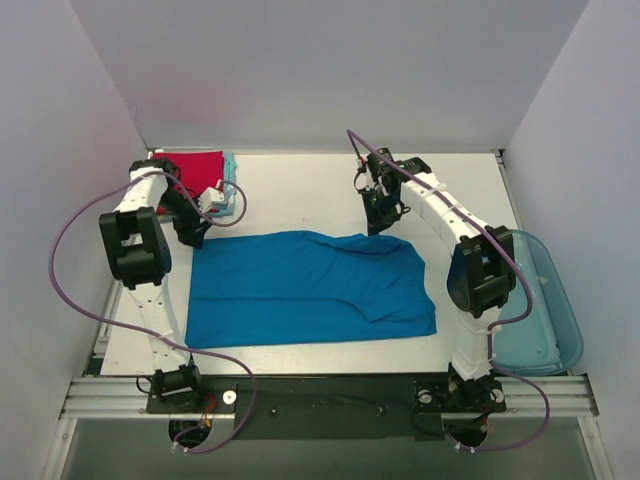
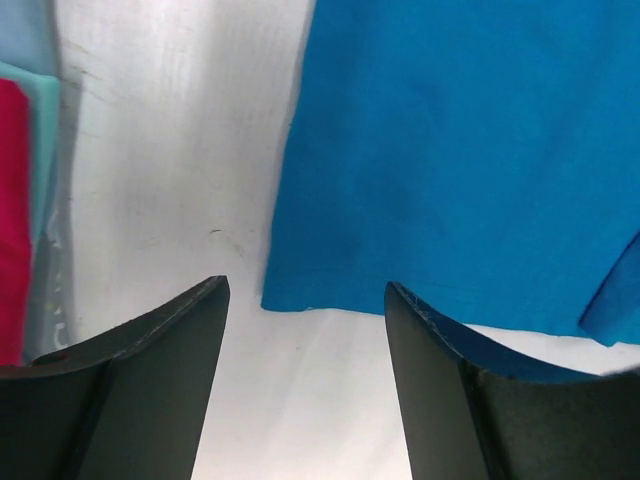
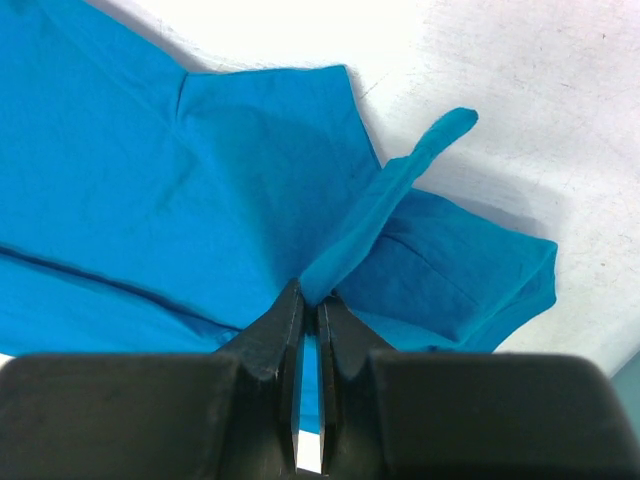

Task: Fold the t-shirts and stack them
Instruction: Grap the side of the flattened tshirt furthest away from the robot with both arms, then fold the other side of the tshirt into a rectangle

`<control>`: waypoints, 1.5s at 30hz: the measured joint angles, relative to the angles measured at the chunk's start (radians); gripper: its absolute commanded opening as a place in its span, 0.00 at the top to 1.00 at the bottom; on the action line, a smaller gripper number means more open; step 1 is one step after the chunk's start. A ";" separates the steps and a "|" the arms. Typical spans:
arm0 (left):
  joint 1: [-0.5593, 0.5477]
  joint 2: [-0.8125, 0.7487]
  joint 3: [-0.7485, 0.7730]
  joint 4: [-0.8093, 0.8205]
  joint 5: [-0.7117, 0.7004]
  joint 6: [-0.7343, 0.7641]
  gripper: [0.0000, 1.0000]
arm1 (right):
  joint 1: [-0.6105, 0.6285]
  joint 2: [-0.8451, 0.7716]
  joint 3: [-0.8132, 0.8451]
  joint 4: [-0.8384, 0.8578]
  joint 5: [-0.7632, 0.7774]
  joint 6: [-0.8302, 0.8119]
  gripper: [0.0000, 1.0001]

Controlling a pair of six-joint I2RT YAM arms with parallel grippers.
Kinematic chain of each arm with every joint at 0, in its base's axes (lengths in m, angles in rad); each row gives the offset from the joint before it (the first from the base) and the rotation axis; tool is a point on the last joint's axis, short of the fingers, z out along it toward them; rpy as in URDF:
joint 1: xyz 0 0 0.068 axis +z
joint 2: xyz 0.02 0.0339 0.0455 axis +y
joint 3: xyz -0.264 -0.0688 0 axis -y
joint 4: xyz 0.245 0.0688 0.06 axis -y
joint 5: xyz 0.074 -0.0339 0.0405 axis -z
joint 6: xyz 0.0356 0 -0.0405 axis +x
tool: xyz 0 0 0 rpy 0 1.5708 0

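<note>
At the far left corner of the table (image 1: 300,195) a folded red t-shirt (image 1: 190,165) lies on top of a light teal t-shirt (image 1: 231,180), whose edge shows along the red one's right side. In the left wrist view both appear as strips at the left border, red (image 2: 10,200) beside teal (image 2: 40,150).

Just near of that pile hangs the left claw (image 1: 195,235), over the far left corner of the bright blue t-shirt (image 1: 310,290). The wrist view shows this claw (image 2: 307,288) wide apart, holding nothing. Its two dark fingers (image 2: 170,340) stand on either side of the blue cloth's corner (image 2: 450,150), with bare white table (image 2: 170,150) to the left of it (whether the tips touch the table I cannot tell).

The blue t-shirt lies spread across the middle of the table as a broad flat oblong, a crease running through its right half.

At its far right edge the right claw (image 1: 378,225) comes down onto the cloth. Seen from the wrist, this claw (image 3: 310,295) is pinched tight on a narrow ridge of the blue t-shirt (image 3: 120,180), which rises from the flat cloth into the fingers. A doubled-over flap lies just to the right of it on the table (image 3: 560,100).

Farthest right, past the right arm, a translucent blue bin (image 1: 545,310) sits at the table's edge.
</note>
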 measured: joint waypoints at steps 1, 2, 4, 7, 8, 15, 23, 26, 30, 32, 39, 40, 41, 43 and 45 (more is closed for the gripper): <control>0.000 0.000 -0.010 0.003 -0.004 -0.001 0.27 | 0.000 0.000 -0.001 0.000 0.000 0.000 1.00; -0.001 0.000 -0.022 0.010 -0.009 -0.003 0.28 | 0.000 0.000 -0.002 0.000 -0.001 0.000 1.00; -0.002 0.004 -0.040 0.020 -0.024 -0.005 0.30 | 0.000 0.000 -0.003 0.000 -0.001 0.000 1.00; -0.003 0.028 -0.044 0.032 -0.040 -0.013 0.36 | 0.000 0.000 -0.005 0.001 -0.002 0.000 1.00; -0.004 0.029 -0.043 0.039 -0.047 -0.016 0.44 | 0.000 0.000 -0.006 0.002 -0.002 0.000 1.00; -0.004 -0.013 -0.125 0.108 -0.061 -0.013 1.00 | 0.000 0.000 -0.021 0.005 -0.002 0.003 1.00; 0.001 -0.142 -0.273 0.125 -0.034 0.026 1.00 | -0.030 -0.110 -0.146 -0.020 -0.024 0.019 1.00; 0.002 -0.288 -0.383 0.122 -0.023 0.078 1.00 | -0.043 -0.204 -0.237 -0.036 -0.037 0.027 1.00; 0.005 -0.463 -0.511 0.129 -0.032 0.151 1.00 | -0.045 -0.311 -0.376 -0.042 -0.045 0.039 1.00; 0.006 -0.518 -0.582 0.128 -0.052 0.188 1.00 | -0.045 -0.334 -0.439 -0.041 -0.049 0.048 1.00; 0.006 -0.525 -0.707 0.121 -0.143 0.266 1.00 | -0.045 -0.279 -0.567 -0.001 -0.060 0.085 1.00; 0.006 -0.525 -0.707 0.122 -0.158 0.277 1.00 | -0.045 -0.272 -0.573 0.005 -0.058 0.087 1.00; 0.007 -0.525 -0.707 0.124 -0.170 0.285 1.00 | -0.045 -0.264 -0.576 0.010 -0.057 0.087 1.00; 0.007 -0.525 -0.707 0.125 -0.184 0.299 1.00 | -0.045 -0.253 -0.578 0.018 -0.053 0.087 1.00; 0.007 -0.525 -0.703 0.130 -0.181 0.290 1.00 | -0.045 -0.249 -0.578 0.025 -0.053 0.087 1.00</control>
